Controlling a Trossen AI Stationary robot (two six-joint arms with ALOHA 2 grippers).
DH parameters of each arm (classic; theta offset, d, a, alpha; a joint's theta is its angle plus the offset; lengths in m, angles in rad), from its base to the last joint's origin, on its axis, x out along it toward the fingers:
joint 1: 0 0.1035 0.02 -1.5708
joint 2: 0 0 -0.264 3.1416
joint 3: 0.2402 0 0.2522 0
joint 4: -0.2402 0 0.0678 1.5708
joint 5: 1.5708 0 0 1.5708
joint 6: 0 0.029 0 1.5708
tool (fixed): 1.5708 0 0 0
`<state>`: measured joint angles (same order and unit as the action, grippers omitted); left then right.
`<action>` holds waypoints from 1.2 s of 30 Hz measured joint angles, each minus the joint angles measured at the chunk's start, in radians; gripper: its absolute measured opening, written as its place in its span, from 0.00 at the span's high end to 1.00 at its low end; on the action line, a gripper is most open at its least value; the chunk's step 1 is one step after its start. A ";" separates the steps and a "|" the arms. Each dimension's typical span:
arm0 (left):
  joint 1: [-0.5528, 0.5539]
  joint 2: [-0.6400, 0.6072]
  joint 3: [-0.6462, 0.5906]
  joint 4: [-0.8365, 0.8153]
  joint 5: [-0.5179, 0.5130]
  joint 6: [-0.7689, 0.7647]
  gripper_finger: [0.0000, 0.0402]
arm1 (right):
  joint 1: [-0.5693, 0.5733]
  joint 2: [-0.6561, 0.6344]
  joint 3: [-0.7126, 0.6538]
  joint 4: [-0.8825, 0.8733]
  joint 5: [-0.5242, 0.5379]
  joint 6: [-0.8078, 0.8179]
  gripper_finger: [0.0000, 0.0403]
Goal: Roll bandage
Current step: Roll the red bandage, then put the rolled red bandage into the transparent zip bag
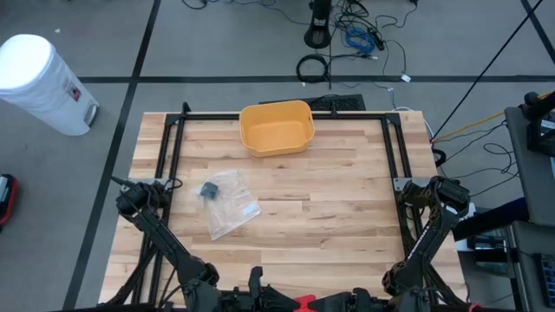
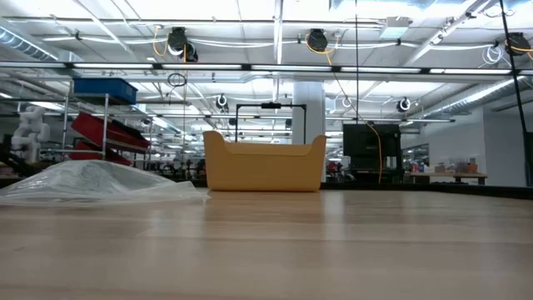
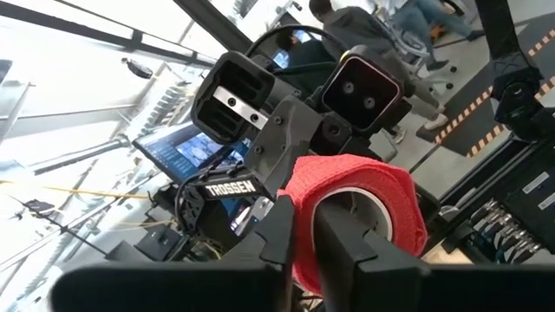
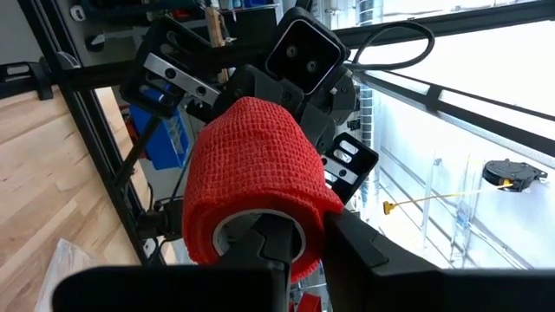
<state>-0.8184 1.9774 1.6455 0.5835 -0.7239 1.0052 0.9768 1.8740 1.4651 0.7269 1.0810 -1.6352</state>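
Right, both pincers clamp one red bandage roll (image 4: 256, 186) at the tabletop's (image 1: 329, 217) near edge.
You've got a yellow bin (image 1: 277, 127) far side, plastic bag (image 1: 227, 202) left-centre, nothing between.

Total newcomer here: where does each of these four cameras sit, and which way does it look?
High: overhead, straight down on table, yellow bin, plastic bag; left arm, right arm at near edge.
Low: tabletop height, level toward bin and bag; no arm shows.
Left wrist: past left claw gripping the red bandage roll, facing the right arm.
Right wrist: past right claw, same roll, opposite direction.
Shared: both wrists see the roll.
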 joint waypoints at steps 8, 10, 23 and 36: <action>-0.039 0.000 0.000 0.016 -0.146 0.061 0.68 | -0.004 0.001 0.000 -0.004 0.040 -0.014 0.92; -0.057 0.000 0.000 0.023 -0.197 0.078 0.64 | -0.004 0.001 0.000 -0.003 0.046 -0.021 0.92; -0.132 -0.001 0.000 0.149 -0.489 0.158 0.57 | 0.006 -0.003 -0.001 0.003 0.143 -0.087 0.92; -0.017 -0.030 -0.081 0.051 -0.741 -0.118 0.57 | 0.190 -0.121 -0.001 0.010 0.151 0.022 0.92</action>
<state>-0.8355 1.9473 1.5641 0.6344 -1.4648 0.8871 1.1663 1.7530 1.4643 0.7371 1.2324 -1.6132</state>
